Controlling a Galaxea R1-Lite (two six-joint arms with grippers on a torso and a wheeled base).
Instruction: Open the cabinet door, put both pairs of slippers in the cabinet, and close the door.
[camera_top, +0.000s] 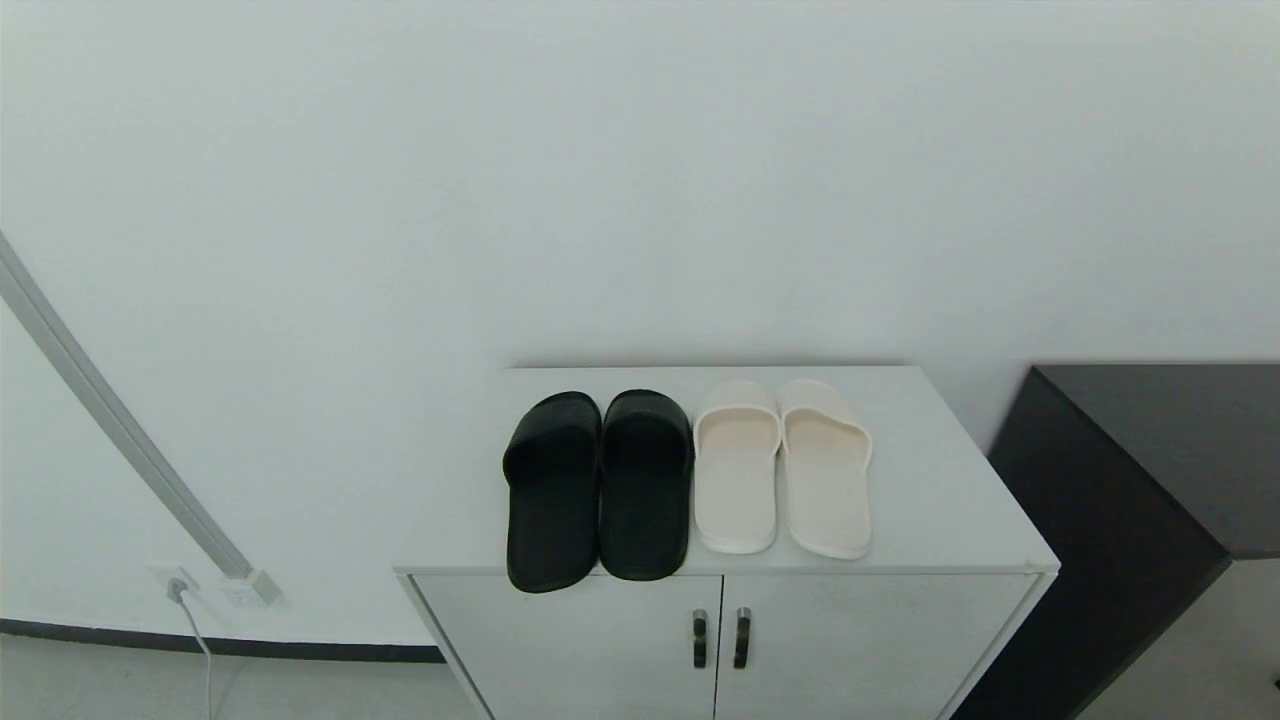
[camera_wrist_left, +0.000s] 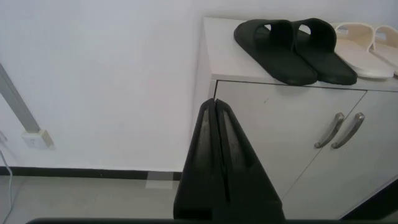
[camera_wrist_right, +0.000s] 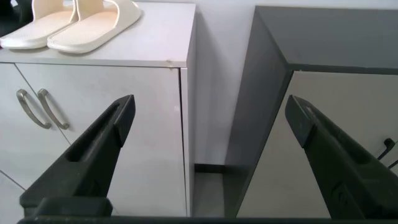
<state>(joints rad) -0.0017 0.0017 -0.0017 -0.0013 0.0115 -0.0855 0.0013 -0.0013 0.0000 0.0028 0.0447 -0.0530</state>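
Note:
A white cabinet (camera_top: 930, 470) stands against the wall with both doors shut and two metal handles (camera_top: 720, 637) side by side at the middle. On its top lie a black pair of slippers (camera_top: 597, 487) and, to their right, a cream pair of slippers (camera_top: 782, 465). My left gripper (camera_wrist_left: 216, 102) is shut with nothing in it, held in front of the cabinet's left door (camera_wrist_left: 292, 140), below the black slippers (camera_wrist_left: 292, 40). My right gripper (camera_wrist_right: 208, 109) is open and empty, facing the cabinet's right side (camera_wrist_right: 155, 124); the cream slippers (camera_wrist_right: 74, 22) and handles (camera_wrist_right: 40, 109) lie off to one side.
A dark cabinet (camera_top: 1150, 480) stands close on the right of the white one, with a narrow gap (camera_wrist_right: 211, 137) between them. A wall socket with a cable (camera_top: 180, 590) and a cable duct (camera_top: 100, 400) are on the wall to the left.

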